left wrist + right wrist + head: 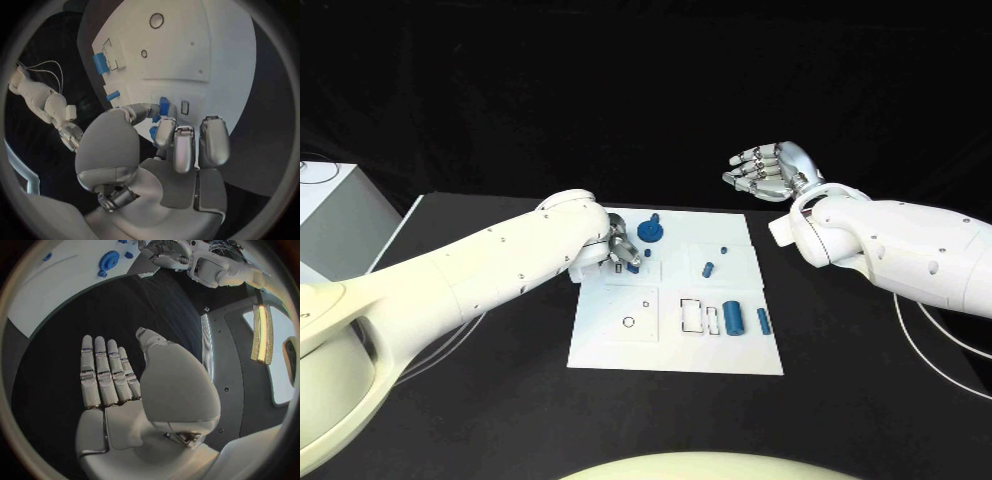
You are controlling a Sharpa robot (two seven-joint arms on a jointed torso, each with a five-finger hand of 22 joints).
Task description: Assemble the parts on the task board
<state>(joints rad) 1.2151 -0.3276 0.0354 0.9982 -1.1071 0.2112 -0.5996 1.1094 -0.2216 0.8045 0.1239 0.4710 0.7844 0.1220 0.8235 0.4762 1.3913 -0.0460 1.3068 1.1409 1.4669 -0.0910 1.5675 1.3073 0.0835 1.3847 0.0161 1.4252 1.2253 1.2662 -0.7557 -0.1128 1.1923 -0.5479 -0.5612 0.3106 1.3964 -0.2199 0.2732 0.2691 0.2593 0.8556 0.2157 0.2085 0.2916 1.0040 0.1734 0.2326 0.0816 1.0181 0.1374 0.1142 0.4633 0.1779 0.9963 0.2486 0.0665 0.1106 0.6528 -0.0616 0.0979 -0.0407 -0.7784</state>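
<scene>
Centrally in the head view: white task board (674, 345) on the black table (473, 400). Left hand (620, 252) at the board's upper left corner, pinching a small blue part (164, 106) between thumb and fingers. Right hand (770, 170) raised at upper right, off the board, fingers extended side by side, holding nothing. Blue gear (649, 231) near the top edge; blue cylinders (733, 319) lower right.

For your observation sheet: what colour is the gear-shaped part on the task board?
Blue; the gear-shaped part shows best in the head view.
</scene>
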